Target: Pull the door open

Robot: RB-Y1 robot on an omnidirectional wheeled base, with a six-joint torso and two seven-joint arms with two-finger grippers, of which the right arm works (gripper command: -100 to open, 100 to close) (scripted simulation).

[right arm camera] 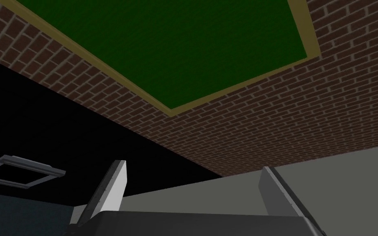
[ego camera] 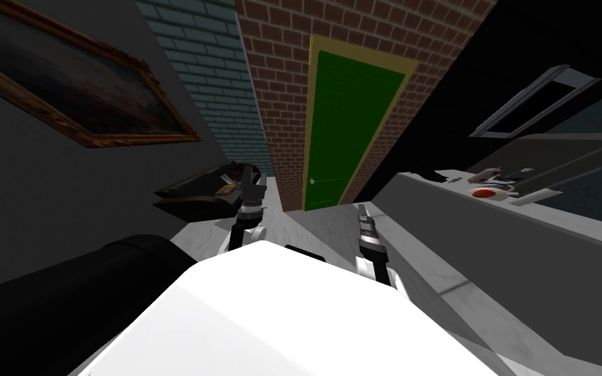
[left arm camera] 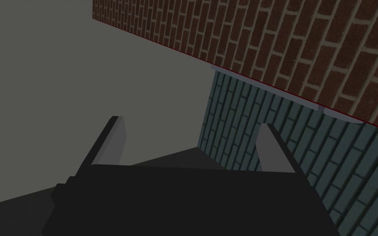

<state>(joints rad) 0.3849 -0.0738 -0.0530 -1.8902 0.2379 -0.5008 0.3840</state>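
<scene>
Head view: facing a green door at the far end, shut flush in a yellow frame within a brick wall, well apart from both grippers. Low on the door's left edge, a small pale knob — the only place to take hold; probably smooth and slippery, so calls for a firm pinch across it. Likely a stiff, fairly heavy hinged panel, hinges judged to be on the right, so should come round in an arc rather than straight back. Near, on the left, the left gripper held out in front of a dark table or shelf; near, on the right, the right gripper pointing toward the door. Off to the right, a grey counter carrying a white dish with something red in it, plus a few small items too blurred to name. Left wrist view: fingers spread wide, nothing between them. Right wrist view: fingers likewise parted and empty, aimed at the door's upper corner and the brick beside it — knob well out of reach, so closing the gap looks like the first job.
</scene>
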